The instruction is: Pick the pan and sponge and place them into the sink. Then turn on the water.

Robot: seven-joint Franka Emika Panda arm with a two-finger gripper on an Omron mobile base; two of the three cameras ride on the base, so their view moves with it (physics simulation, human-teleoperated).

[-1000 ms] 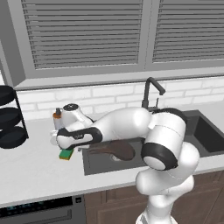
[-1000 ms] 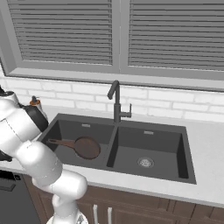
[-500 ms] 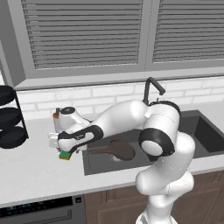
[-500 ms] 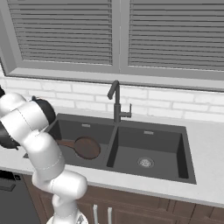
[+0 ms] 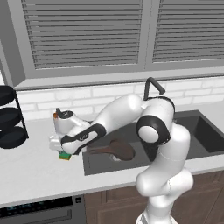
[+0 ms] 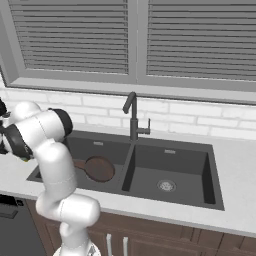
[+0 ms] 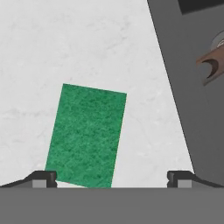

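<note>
The fingers (image 7: pixel 112 178) are wide open over the sponge (image 7: pixel 86 135), which looks soft and light, so squeeze its long sides.

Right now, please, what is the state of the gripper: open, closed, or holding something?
Gripper: open, holding nothing; its fingers stand wide apart above the sponge on the counter.

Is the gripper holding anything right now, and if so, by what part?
Nothing is held. The gripper is open above the sponge, which lies flat on the counter beside the sink; the pan is already in the left basin.
</note>
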